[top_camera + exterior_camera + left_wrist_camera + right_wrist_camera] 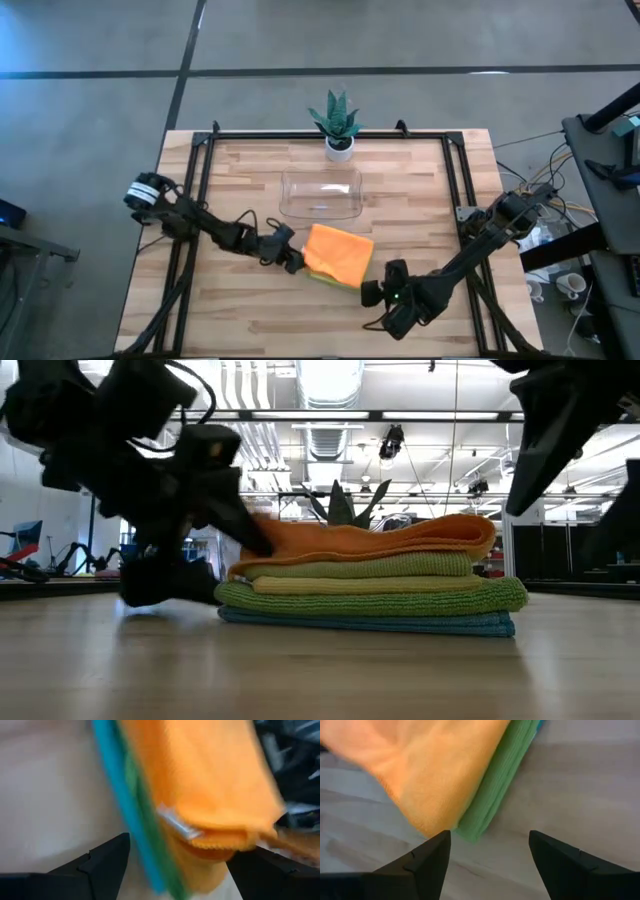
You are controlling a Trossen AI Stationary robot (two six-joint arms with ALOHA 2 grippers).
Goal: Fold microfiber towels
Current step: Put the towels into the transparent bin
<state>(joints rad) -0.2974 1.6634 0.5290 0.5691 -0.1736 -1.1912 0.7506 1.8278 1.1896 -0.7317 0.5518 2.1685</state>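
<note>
From the high view we see the folded towel stack (338, 257) lying near the middle of the wooden table (240, 320), orange towel (340, 252) on top, just in front of the clear plastic tray (320, 193); the potted plant (337, 122) stands at the far edge behind the tray. The left gripper (293, 262) sits at the stack's left edge, and the right gripper (372, 293) sits just off the stack's front right corner. In the low view we count 5 layers: the light blue towel (400, 624) at the bottom, then a lime green towel (380, 598), the yellow towel (360, 584), a 2nd lime green towel (370, 567), and the orange one on top. The left wrist view shows the left gripper's 2 fingers (102, 865) spread wide, one on each side of the stack's edge, clamping nothing. The right wrist view shows the right gripper's 2 fingers (427, 862) spread wide above bare table, empty, with the stack's corner just beyond them.
</note>
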